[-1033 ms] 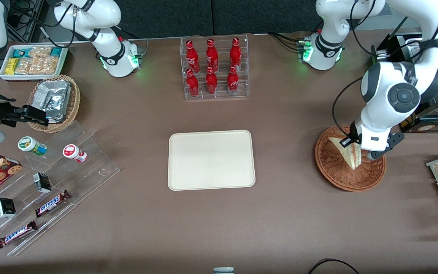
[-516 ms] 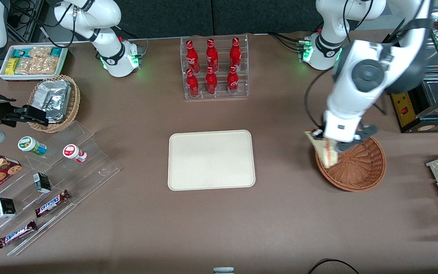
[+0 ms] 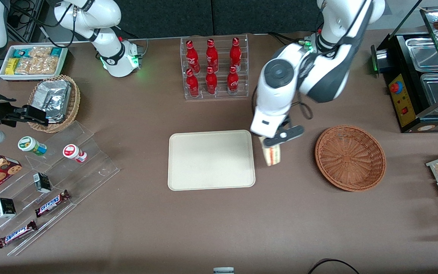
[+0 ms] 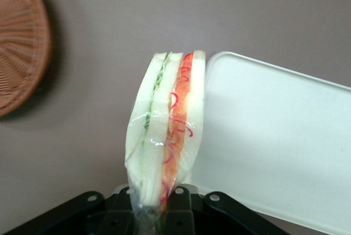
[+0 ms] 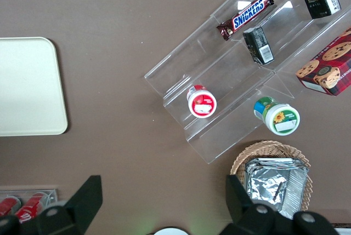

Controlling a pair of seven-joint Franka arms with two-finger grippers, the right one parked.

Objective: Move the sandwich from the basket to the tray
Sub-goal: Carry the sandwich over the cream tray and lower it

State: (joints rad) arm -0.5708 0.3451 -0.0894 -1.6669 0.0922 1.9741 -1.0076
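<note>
Sandwich (image 3: pixel 272 155), only one, pinched in the gripper (image 3: pixel 272 146), apparently between tray (image 3: pixel 211 182) and basket (image 3: pixel 350 158).

Table (image 3: pixel 135 228): matte brown top that fills nearly the whole front view, plain and unpatterned.
Wall (image 3: pixel 165 17): dark panels along the table edge farthest from the front camera, with one vertical seam between them.
Cabinet (image 3: pixel 405 102): black counter unit at the working arm's end of the table, with a yellow control strip and a red button; metal pans (image 3: pixel 424 53) sit in its top under a glass cover.
Light: even and from overhead, with soft, short shadows on the table; a darker band runs along the edge nearest the front camera.
</note>
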